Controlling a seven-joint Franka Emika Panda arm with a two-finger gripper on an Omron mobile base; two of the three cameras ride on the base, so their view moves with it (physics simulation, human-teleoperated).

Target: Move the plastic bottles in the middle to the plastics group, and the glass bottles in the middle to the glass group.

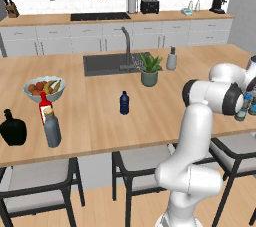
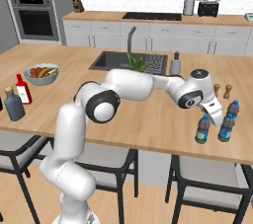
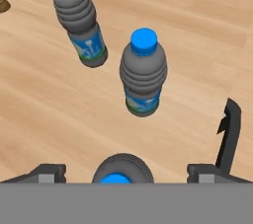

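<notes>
My gripper (image 2: 211, 111) hangs open just above a clear-blue water bottle (image 2: 202, 129) that stands on the counter at the right. In the hand view that bottle's blue cap (image 3: 114, 178) sits between my spread fingers (image 3: 230, 131). Two more water bottles (image 3: 143, 72) (image 3: 81, 20) stand just beyond it, forming the plastics group (image 2: 226, 128). The dark navy bottle (image 1: 124, 102) stands alone mid-counter. At the far left the tall dark grey corked bottle (image 1: 51, 128) stands beside the red bottle (image 1: 44, 106) and the squat black bottle (image 1: 12, 128).
A fruit bowl (image 1: 45, 88) sits behind the glass group. A potted plant (image 1: 150, 71), a sink (image 1: 107, 63) and a pale grey pump dispenser (image 1: 171, 59) lie further back. Two shakers (image 2: 222, 91) stand behind the water bottles. Stools (image 1: 40, 176) line the counter's near edge.
</notes>
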